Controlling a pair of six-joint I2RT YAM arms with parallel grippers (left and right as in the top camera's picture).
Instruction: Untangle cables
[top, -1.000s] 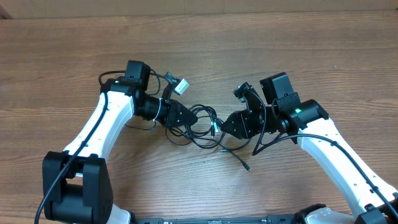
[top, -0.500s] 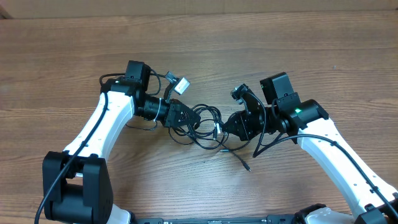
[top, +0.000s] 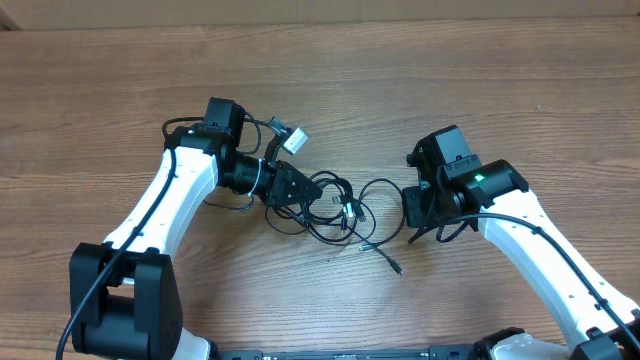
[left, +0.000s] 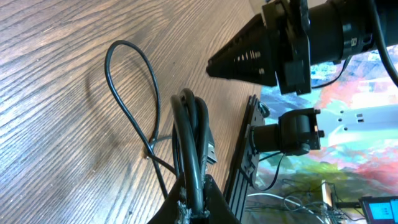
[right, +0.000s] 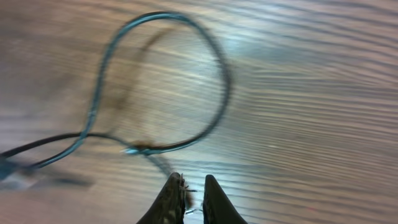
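Note:
The cables (top: 330, 208) hang as a tangle of thin black cords above the wooden table between the arms. My left gripper (top: 290, 190) is shut on a bunch of looped cords (left: 189, 124), which run straight into its jaws (left: 194, 202). One single loop (left: 134, 68) hangs above the wood beside them. My right gripper (top: 410, 207) sits just right of the tangle, where a round loop (top: 378, 182) reaches its fingers. In the right wrist view the fingers (right: 191, 186) are nearly closed. A blurred thin cord seems to run from the loop (right: 222, 74) into them.
A loose cord ends in a small plug (top: 398, 268) near the front of the table. A white connector (top: 292, 138) hangs on the left arm's own wiring. The right arm's black gripper (left: 261, 56) shows across from the left one.
My right gripper has drawn back to the right and turned downward, and a round loop now stretches out of the tangle toward it. The left gripper has held its place on the bunch.

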